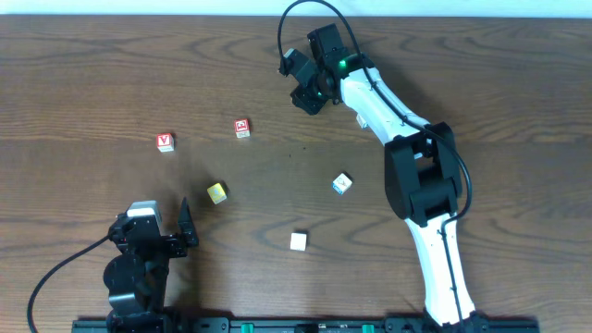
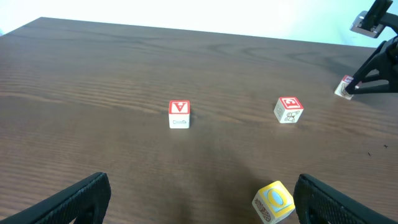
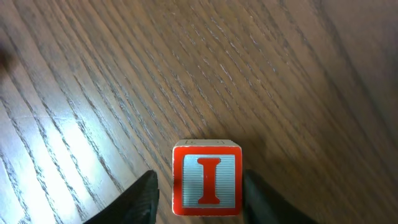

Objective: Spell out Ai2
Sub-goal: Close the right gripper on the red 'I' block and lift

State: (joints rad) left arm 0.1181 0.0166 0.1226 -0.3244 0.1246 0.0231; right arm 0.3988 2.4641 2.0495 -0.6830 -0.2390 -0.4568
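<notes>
The red-framed "I" cube (image 3: 207, 180) stands on the table between the fingers of my right gripper (image 3: 200, 198). The jaws flank it closely, with a thin gap still showing on its left side. Seen from overhead, that gripper (image 1: 308, 95) is at the far middle of the table and covers the cube. The red-framed "A" cube (image 1: 165, 141) lies at the left, also in the left wrist view (image 2: 179, 114). To the right of centre sits the blue-framed "2" cube (image 1: 342, 183). My left gripper (image 1: 155, 224) rests wide open near the front left, nothing between its fingers (image 2: 68, 202).
Another red-marked cube (image 1: 241, 128) sits right of the "A" cube. A yellow cube (image 1: 216, 192) lies just ahead of the left gripper's right finger (image 2: 348, 199). A plain white cube (image 1: 298, 241) rests near the front centre. The right arm (image 1: 421, 176) crosses the right side.
</notes>
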